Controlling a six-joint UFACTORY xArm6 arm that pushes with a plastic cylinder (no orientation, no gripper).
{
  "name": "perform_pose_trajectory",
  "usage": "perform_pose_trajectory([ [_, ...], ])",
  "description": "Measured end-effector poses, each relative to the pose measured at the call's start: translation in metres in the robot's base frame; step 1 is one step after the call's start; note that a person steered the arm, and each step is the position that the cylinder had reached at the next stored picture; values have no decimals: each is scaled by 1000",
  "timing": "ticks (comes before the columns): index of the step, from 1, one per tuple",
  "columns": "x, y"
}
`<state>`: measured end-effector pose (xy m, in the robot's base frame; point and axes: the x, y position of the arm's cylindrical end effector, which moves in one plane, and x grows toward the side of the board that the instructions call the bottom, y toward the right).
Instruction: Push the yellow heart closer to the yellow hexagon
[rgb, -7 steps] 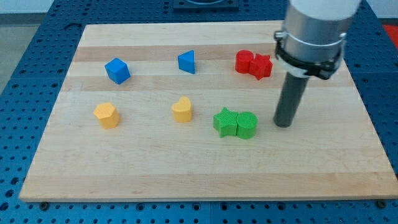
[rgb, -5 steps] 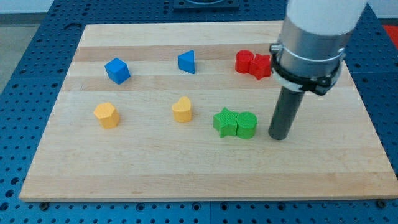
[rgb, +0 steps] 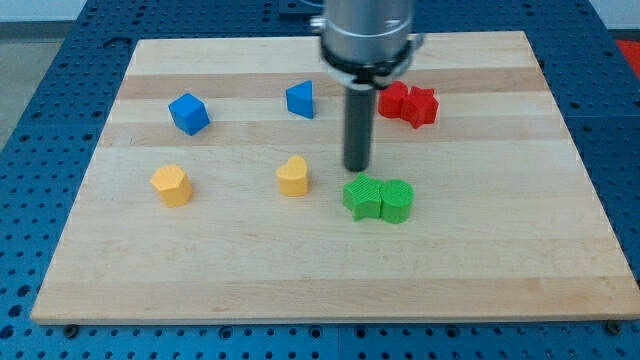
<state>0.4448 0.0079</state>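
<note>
Tip still moving, to the right of the yellow heart, ready for a leftward push.

My tip (rgb: 357, 168) down on the wooden board (rgb: 500, 250), no pincer on this rod, so nothing open, nothing held. Just above the green star (rgb: 361, 196) and its touching neighbour, the green cylinder-like block (rgb: 396, 200), apart from both. Yellow heart (rgb: 293, 175) near the tip on the view's left, a little lower; yellow hexagon (rgb: 171, 185) farther left along nearly the same line, well apart from the heart. Judged: heart between tip and hexagon, so a push toward the view's left, aimed slightly down, needed. Blue cube (rgb: 188, 113), blue triangle (rgb: 300, 99) and red blocks (rgb: 408, 103) up top, off that path.
</note>
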Motion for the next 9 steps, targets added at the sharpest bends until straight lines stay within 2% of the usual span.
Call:
perform_pose_trajectory([
  [1, 13, -33],
  [2, 15, -33],
  [3, 17, -67],
  [4, 25, -127],
  [6, 29, -83],
  [8, 66, -115],
  [9, 66, -149],
])
